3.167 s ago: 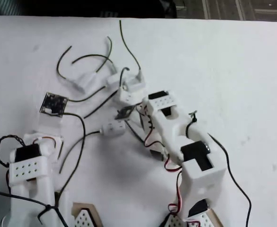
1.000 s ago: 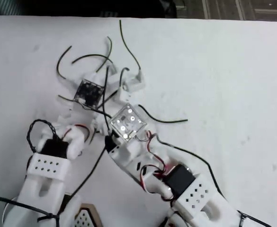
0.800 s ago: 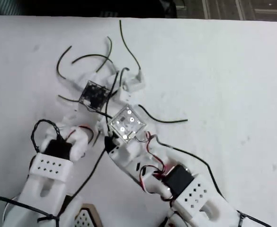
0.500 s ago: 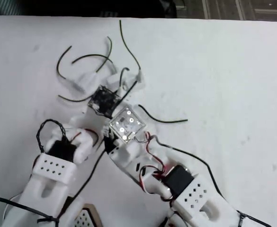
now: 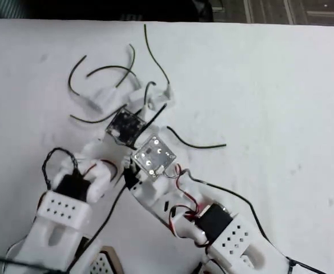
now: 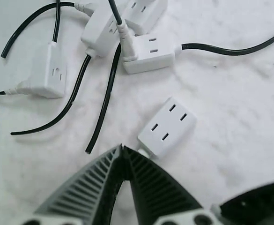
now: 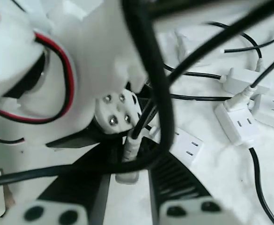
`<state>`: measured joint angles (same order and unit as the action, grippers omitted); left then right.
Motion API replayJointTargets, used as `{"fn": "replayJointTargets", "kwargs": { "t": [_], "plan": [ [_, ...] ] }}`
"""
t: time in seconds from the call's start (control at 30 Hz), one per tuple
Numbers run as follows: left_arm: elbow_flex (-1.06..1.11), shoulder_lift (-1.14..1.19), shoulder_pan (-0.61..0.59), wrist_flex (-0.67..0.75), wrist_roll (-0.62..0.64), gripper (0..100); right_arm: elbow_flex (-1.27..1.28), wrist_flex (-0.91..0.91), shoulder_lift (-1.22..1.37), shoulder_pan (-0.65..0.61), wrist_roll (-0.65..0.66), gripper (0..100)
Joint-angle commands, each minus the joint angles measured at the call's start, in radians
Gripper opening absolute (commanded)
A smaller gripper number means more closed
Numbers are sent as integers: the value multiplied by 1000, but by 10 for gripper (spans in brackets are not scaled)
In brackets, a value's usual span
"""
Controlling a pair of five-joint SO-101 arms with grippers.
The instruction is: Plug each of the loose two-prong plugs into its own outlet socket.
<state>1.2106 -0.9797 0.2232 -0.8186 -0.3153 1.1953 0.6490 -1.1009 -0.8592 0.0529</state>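
In the left wrist view my left gripper (image 6: 122,149) is shut with nothing in it, its tips just short of a white outlet block (image 6: 167,126) lying flat on the table. Further white outlets (image 6: 48,75) (image 6: 148,52) lie beyond, some with plugs and black cords in them. In the right wrist view my right gripper (image 7: 129,151) is shut on a white two-prong plug (image 7: 129,158) with a black cord, close beside an outlet block (image 7: 187,145). The left arm's body (image 7: 80,61) hangs right in front of it. From above, both wrists (image 5: 127,127) (image 5: 153,155) sit side by side.
Black cords (image 5: 192,142) curl over the white table (image 5: 281,103) around the cluster of outlets (image 5: 104,98). More outlets (image 7: 240,122) lie past the right gripper. The right and far parts of the table have free room.
The left arm has swung right and toward the right arm's wrist until the two nearly touch. The right arm has swung left toward the left arm, still holding its plug.
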Motion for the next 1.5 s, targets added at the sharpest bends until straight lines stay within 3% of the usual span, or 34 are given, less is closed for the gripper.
{"fn": "replayJointTargets", "kwargs": {
  "t": [0.0,0.2,0.3,0.63,0.83,1.03,1.47],
  "plan": [
    [64,-219,35,-23,-3,23,0,-25,2,2,-6,17],
    [186,-493,47,-26,2,25,18,-27,1,2,-6,17],
    [192,-562,-16,-55,8,24,20,-24,-7,8,-6,17],
    [158,-582,-243,-54,149,24,15,-24,-7,81,-8,17],
    [124,-584,-251,-57,207,24,17,-22,-7,28,-87,17],
    [64,-584,-193,-135,210,24,20,-22,-7,-25,-92,17],
    [29,-584,96,-169,207,24,20,-24,-8,-81,-92,17]
  ]
}}
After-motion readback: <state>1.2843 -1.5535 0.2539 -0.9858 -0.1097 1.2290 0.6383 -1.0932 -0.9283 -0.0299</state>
